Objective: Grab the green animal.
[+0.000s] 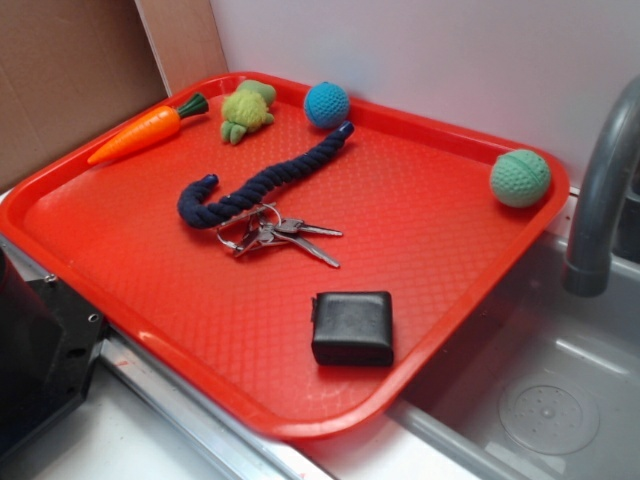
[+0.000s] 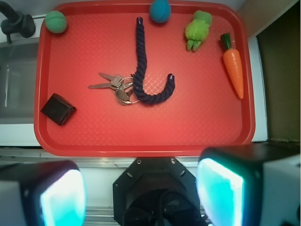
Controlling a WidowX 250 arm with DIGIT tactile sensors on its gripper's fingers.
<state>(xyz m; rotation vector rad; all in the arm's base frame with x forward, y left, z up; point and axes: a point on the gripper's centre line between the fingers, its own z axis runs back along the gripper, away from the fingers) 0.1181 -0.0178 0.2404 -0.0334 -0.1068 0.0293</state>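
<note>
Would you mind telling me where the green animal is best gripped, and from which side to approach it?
Grip the green animal across its rounded body, coming down from above. It lies flat near the tray's far rim, with its stubby feet pointing toward the tray's middle. The carrot and blue ball sit apart on either side, so the open gripper should have room there.

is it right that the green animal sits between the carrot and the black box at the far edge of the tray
Not quite. The green animal sits between the carrot and the blue ball, not the black box, as the exterior view shows.
</note>
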